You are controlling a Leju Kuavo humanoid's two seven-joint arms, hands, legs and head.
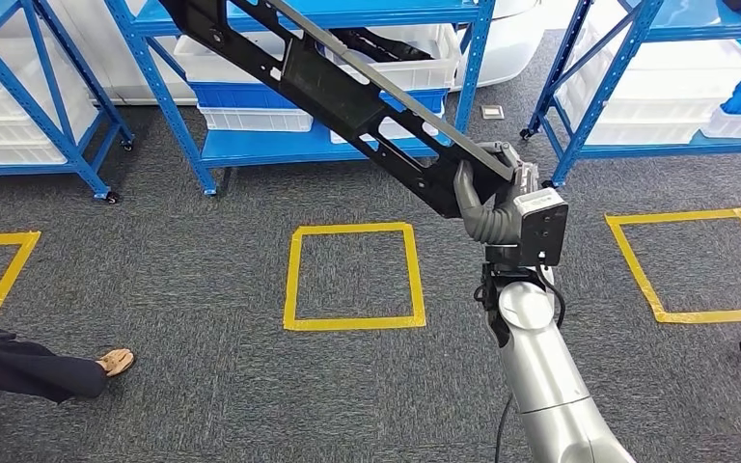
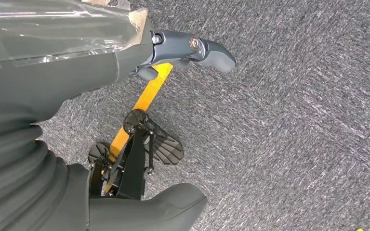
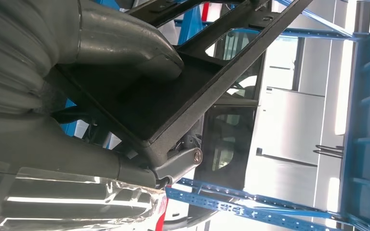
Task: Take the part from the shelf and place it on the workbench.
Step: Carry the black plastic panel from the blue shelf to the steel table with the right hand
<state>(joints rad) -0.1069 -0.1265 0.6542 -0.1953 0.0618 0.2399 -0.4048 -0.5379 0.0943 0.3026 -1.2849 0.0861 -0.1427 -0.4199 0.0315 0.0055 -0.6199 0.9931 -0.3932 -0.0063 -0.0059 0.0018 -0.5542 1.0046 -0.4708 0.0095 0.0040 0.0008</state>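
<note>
A: How is the part held?

B: It is gripped at its near end by the right hand, fingers closed around the edge. The long black frame is carried above the floor, its far end reaching toward the blue shelf.

A: And the left hand?

B: Nothing is held; its fingers are spread, hanging above the carpet.

A: What could go wrong?

B: With only one end gripped, the part could be levered loose, or the shelf struck when turning.

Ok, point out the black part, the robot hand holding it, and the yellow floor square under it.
part (image 1: 338, 92), head view, on its flat black middle section
right robot hand (image 1: 490, 198), head view, on the grey thumb around the part's end
yellow square (image 1: 290, 280), head view, on its left tape strip
</note>
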